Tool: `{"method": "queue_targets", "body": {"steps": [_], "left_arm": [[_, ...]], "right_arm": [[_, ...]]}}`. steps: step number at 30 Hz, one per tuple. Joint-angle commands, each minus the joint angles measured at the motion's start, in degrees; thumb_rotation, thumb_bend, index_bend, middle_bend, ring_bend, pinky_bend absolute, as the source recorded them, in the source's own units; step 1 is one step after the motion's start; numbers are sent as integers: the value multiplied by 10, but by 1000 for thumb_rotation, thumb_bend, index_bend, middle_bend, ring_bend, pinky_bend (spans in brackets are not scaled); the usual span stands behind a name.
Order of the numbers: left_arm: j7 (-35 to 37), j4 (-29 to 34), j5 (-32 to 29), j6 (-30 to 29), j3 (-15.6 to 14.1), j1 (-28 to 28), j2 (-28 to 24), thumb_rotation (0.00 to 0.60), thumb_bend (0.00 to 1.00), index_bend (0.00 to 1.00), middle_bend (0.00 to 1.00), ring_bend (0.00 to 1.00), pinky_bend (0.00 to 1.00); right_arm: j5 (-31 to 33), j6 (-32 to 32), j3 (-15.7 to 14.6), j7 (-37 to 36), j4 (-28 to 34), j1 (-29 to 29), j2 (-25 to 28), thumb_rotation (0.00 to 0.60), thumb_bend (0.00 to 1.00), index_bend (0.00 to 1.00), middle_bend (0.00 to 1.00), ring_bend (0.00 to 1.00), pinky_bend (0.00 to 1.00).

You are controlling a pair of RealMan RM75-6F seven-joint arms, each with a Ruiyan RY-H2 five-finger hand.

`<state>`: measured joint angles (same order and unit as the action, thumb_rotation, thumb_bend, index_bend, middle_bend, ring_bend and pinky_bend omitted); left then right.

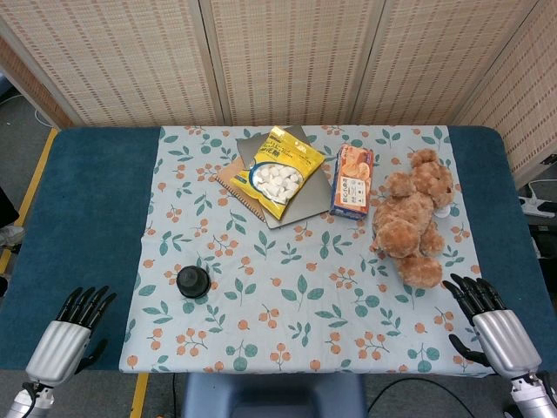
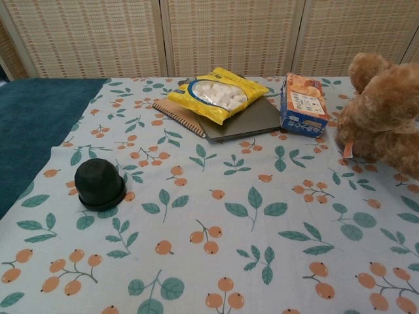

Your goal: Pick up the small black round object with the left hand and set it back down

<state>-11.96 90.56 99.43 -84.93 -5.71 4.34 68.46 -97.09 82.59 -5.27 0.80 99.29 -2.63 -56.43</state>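
So our left hand (image 1: 71,335) is parked at the near-left corner of the counter (image 1: 87,209), fingers (image 1: 87,303) stretched out and apart, holding nothing. Our right hand (image 1: 492,326) mirrors it at the near-right corner, fingers spread too, nothing in them. The small black round object (image 1: 193,280) sits upright on the leaf-print cloth (image 1: 305,305), toward its near-left part, well apart from both hands. Further back we've got a yellow snack bag (image 1: 280,170) lying on a notebook (image 1: 233,185), an orange box (image 1: 352,181) just beside that, and a teddy bear (image 1: 413,218) on the right.
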Motion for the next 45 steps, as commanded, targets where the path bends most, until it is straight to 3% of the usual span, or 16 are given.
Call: {"method": "queue_targets", "body": {"steps": [1, 10, 15, 26, 34, 45], "left_arm": [[4, -2, -1, 3, 0, 1, 2, 600, 375, 0, 0, 0, 33], [99, -45, 62, 2, -15, 30, 57, 600, 343, 0, 0, 0, 49], [86, -64, 71, 38, -11, 53, 109, 600, 337, 0, 0, 0, 39], [16, -79, 3, 107, 43, 96, 184, 600, 336, 0, 0, 0, 36], [-6, -84, -32, 154, 58, 128, 206, 600, 320, 0, 0, 0, 40], [-24, -115, -72, 173, 71, 148, 228, 600, 323, 0, 0, 0, 41]], "right_arm": [[0, 0, 0, 0, 1, 0, 0, 600, 224, 0, 0, 0, 0], [3, 10, 4, 9, -3, 5, -4, 600, 224, 0, 0, 0, 0], [7, 19, 8, 6, -1, 9, -4, 600, 224, 0, 0, 0, 0], [14, 5, 11, 22, -2, 3, -13, 600, 224, 0, 0, 0, 0], [21, 12, 15, 27, 1, 7, -14, 600, 224, 0, 0, 0, 0], [25, -3, 13, 35, 4, 3, -14, 600, 224, 0, 0, 0, 0]]}}
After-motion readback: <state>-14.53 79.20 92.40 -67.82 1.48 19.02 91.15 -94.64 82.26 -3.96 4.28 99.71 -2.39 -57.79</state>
